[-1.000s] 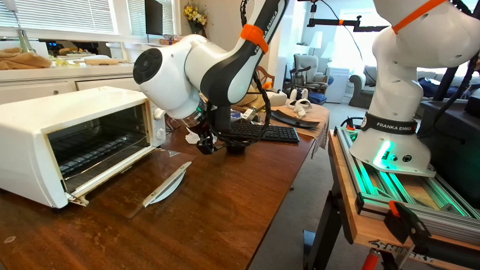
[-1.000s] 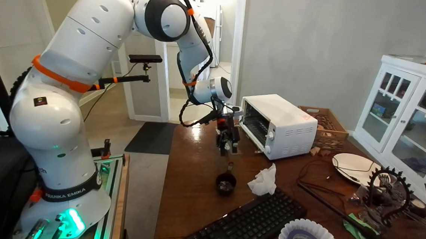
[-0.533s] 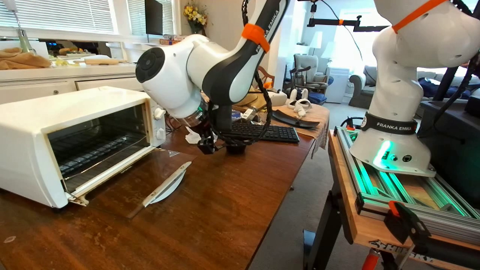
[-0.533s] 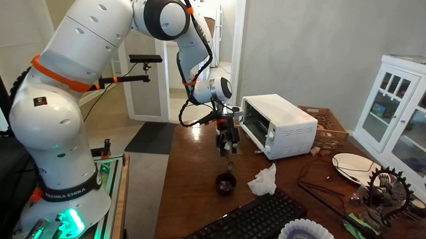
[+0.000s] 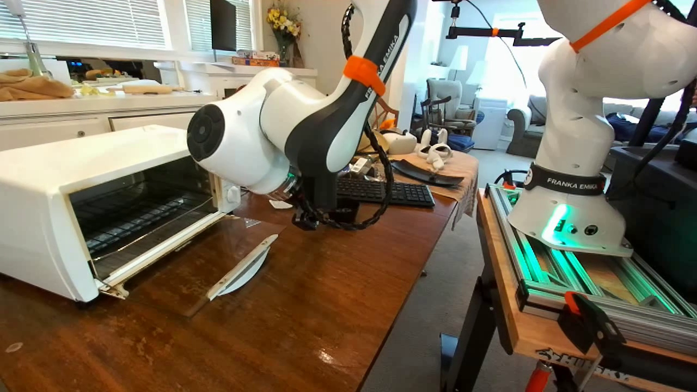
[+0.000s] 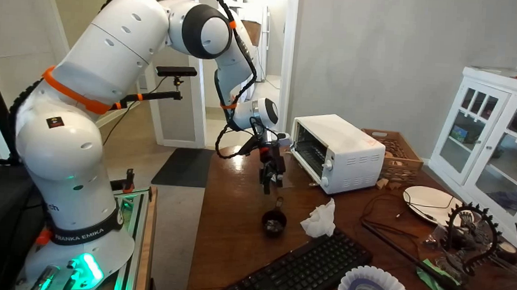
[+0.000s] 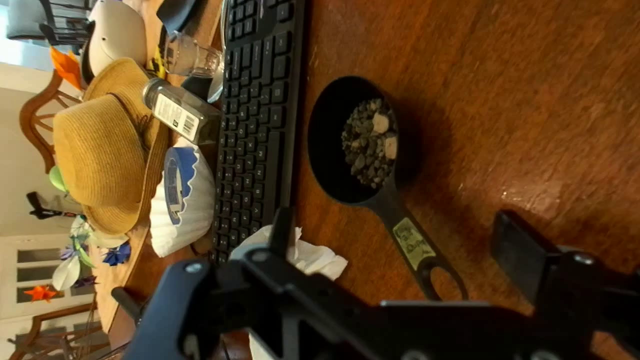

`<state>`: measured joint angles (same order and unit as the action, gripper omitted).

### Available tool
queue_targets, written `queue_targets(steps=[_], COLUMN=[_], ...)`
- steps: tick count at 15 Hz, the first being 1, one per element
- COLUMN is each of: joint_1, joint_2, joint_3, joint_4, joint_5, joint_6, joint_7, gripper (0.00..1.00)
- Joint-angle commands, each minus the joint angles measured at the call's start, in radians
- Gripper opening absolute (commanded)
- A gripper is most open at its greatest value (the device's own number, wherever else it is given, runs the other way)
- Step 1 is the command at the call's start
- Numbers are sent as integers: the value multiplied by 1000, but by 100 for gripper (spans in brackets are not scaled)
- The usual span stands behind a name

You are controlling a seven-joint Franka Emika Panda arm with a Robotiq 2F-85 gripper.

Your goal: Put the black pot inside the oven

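Brown tabletop (image 5: pixel 305 305) (seemingly scuffed), grey wall (image 6: pixel 383 58).

The round, handled black pot (image 7: pixel 332 147) stands upright, well apart from the open white oven (image 6: pixel 342 153).

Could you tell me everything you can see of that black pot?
The pot is black and round, looking like matt plastic or coated metal. Its handle carries a yellowish label, too blurred to read, and ends in a loop. Inside lie dark, gravelly bits with a few paler pieces. It stands upright on the table, close to the keyboard but apart from it. The open hand is near the handle, not gripping it.
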<state>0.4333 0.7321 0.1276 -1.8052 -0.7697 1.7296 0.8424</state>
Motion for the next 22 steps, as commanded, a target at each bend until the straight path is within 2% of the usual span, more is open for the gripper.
queue_targets(steps=[1, 15, 22], joint_1=[50, 132, 125], joint_2=[99, 286, 314], joint_3=[-15, -29, -27], joint_4=[112, 331, 342], joint_5=[4, -158, -159], joint_6=[-94, -277, -257], joint_7=[22, -118, -101], gripper=[100, 100, 100])
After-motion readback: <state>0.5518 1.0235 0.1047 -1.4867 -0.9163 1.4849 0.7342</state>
